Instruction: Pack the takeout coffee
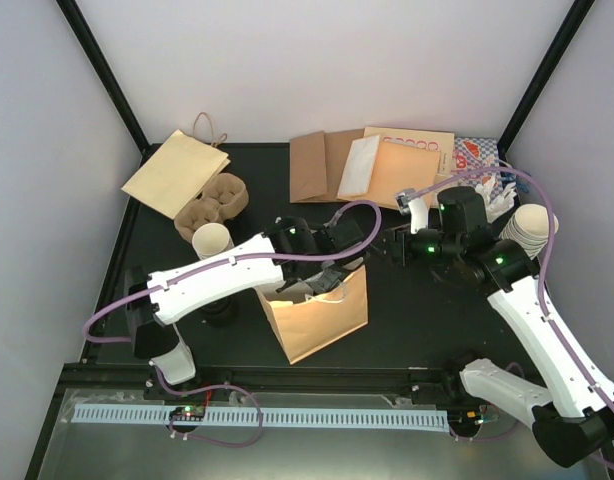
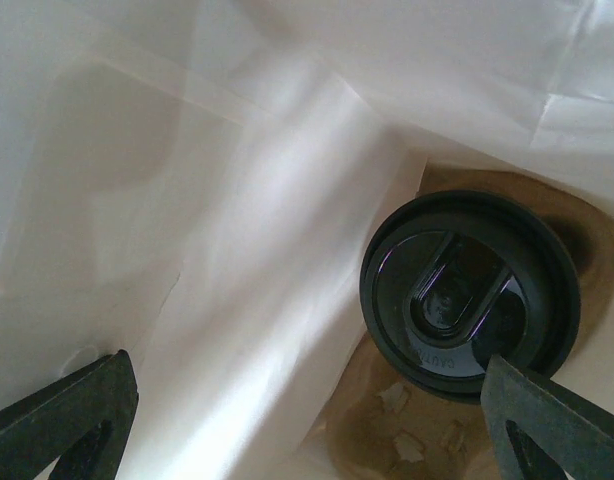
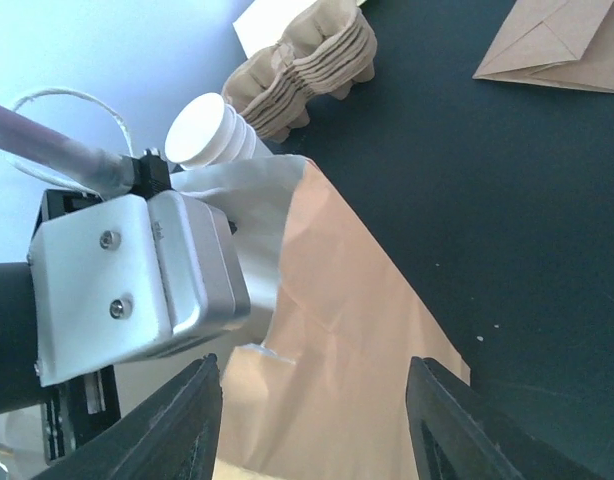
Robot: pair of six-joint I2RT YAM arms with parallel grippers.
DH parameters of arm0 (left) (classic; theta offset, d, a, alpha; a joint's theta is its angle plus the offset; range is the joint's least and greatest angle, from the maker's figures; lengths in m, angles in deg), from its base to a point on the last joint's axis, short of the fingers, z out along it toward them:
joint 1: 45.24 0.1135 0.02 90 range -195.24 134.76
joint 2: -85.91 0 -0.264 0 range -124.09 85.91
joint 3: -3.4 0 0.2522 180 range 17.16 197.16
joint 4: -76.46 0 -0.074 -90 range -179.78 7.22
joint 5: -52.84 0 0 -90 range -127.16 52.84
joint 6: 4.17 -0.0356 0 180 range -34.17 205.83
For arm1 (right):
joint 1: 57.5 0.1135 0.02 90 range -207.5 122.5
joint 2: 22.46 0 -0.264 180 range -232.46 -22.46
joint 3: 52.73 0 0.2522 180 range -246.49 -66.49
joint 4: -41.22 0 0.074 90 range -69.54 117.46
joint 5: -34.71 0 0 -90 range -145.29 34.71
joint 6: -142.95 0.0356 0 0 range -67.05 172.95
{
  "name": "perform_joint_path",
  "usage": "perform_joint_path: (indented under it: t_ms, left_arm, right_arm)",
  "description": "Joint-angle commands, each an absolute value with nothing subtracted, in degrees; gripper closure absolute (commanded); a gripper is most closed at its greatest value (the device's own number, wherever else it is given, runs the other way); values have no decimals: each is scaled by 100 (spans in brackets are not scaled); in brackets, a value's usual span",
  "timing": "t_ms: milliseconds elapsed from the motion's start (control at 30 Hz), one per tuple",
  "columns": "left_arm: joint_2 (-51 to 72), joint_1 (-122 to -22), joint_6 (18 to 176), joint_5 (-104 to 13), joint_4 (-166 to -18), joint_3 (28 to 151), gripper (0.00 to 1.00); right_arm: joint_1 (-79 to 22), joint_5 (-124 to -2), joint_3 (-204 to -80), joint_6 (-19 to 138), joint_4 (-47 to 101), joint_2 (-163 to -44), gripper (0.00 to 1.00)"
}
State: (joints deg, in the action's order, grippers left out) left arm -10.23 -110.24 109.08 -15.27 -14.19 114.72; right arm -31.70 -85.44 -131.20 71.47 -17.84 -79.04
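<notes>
Wide black bench [image 1: 417, 310] beneath everything, closed in by white walls. Long white left arm [image 1: 212, 275] stretching from the near-left corner toward the middle; white right arm [image 1: 542, 325] bending in from the near-right. At the middle of the bench, a brown paper bag [image 1: 322, 320], upright, mouth open, pale inside. Along the far edge, several flat brown paper bags [image 1: 322, 165] overlapping one another, and at the far left a flat tan handled bag [image 1: 177, 170]. Just beside that one, a stack of brown pulp cup-carrier trays [image 1: 212, 205], with a stack of lidless cream paper cups [image 1: 212, 240] touching its near side. Left gripper [image 2: 305, 365] lowered into the bag's mouth, jaws spread wide, closed on nothing. Right gripper [image 3: 315, 365] hovering near the bag's right side, jaws likewise apart with nothing between them. Deep in the bag, below and to the right of the left gripper, the round black plastic sip lid of a takeout coffee cup [image 2: 467, 295], upright, seated in brown pulp material at the bag's bottom, its paper body hidden under the lid.
</notes>
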Motion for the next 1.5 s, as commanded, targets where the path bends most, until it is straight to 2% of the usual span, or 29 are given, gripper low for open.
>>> perform_joint_path:
  t_ms: [0,700,967,1233,1467]
  left_arm:
    - [-1088,-11186,11151,-1183,-1248,11615,3]
    - [-673,-11354,11153,-489,-969,12614,4]
    - [-100,-11362,10696,-480,-1654,12694,6]
    - [659,-11092,10456,-1677,-1989,12583,7]
    - [1592,-10604,10659,-2585,-1871,11608,6]
  right_arm:
    - [-3123,-8812,-13291,7211,-1781,-7814,46]
    - [-2667,-8462,-12985,7129,-2184,-7710,45]
    - [-2561,-8164,-13026,7029,-2466,-7708,45]
    - [-2460,-7800,-13598,6709,-3073,-7916,45]
    - [-1816,-6896,-14181,6734,-3519,-8395,45]
